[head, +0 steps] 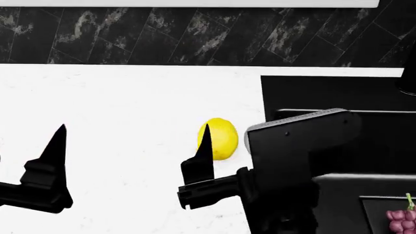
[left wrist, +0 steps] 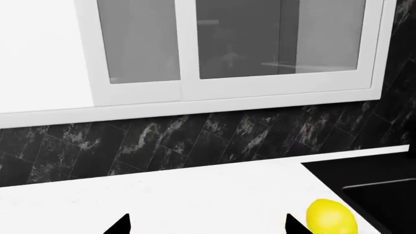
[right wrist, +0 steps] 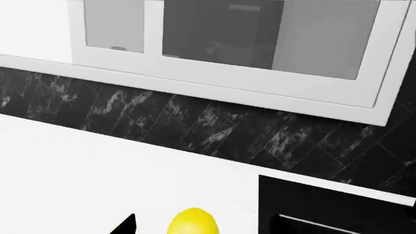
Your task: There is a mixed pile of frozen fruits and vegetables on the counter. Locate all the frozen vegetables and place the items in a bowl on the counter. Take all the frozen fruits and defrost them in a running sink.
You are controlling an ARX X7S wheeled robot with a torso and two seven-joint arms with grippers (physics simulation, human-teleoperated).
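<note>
A yellow lemon (head: pixel 219 139) lies on the white counter (head: pixel 130 97) beside the black sink (head: pixel 325 92). My right gripper (right wrist: pixel 208 226) is open, low over the counter. The lemon (right wrist: pixel 193 223) sits just ahead, about centred, and its one visible fingertip (right wrist: pixel 127 225) stands clear of it. My left gripper (left wrist: pixel 206 225) is open over bare counter, with the lemon (left wrist: pixel 331 217) off beyond one fingertip (left wrist: pixel 293 225). In the head view one black finger (head: pixel 203 148) stands right beside the lemon. A pink-purple grape bunch (head: pixel 403 220) lies in the sink. The bowl, avocado and cherry are out of view.
A black marbled backsplash (head: pixel 195 34) runs behind the counter, with white glass-fronted cabinets (left wrist: pixel 234 44) above it. The right arm's dark body (head: pixel 299 146) hides part of the sink's near edge. A black tap (head: pixel 408 80) shows at the far right.
</note>
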